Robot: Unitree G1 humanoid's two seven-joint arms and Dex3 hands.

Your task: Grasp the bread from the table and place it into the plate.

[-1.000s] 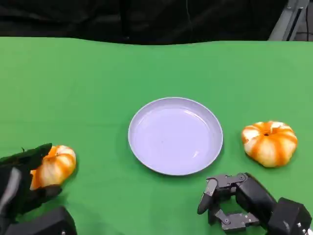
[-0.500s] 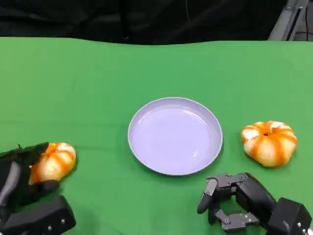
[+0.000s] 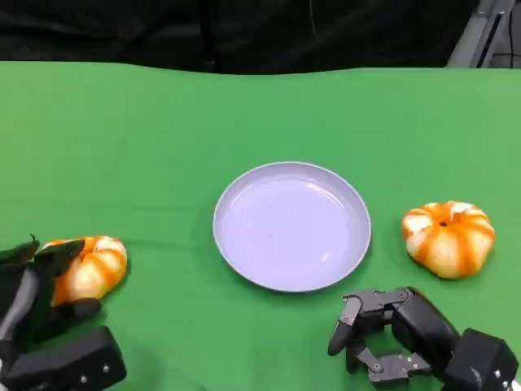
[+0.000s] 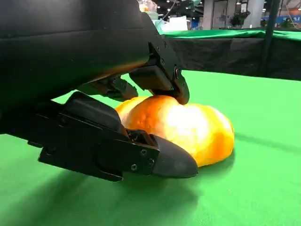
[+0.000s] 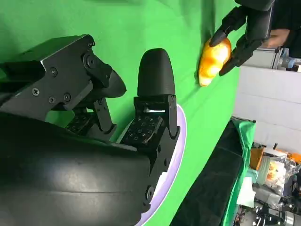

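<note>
Green cloth-covered table (image 3: 146, 138) is filling most of the head view, dark background sitting behind its far edge. Round pale lavender plate (image 3: 291, 226) is lying at the table centre, nothing in it; its rim (image 5: 176, 155) is also peeking out past the fingers in the right wrist view. Black many-fingered right hand (image 3: 383, 338) is hovering near the plate's front right edge, fingers curled in, holding nothing. Black many-fingered left hand (image 3: 37, 297) is sitting at the lower left of the head view, wrapping its fingers (image 4: 160, 77) over the top of an orange-and-white pumpkin-shaped bread roll (image 3: 91, 267) with another finger running under its front; the roll (image 4: 186, 129) is looking like it is touching the green cloth, well left of the plate. The same grip is showing far off in the right wrist view (image 5: 212, 59). Second orange-and-white pumpkin-shaped bread roll (image 3: 448, 237) is resting on the table just right of the plate, untouched, near the right hand but apart from it
</note>
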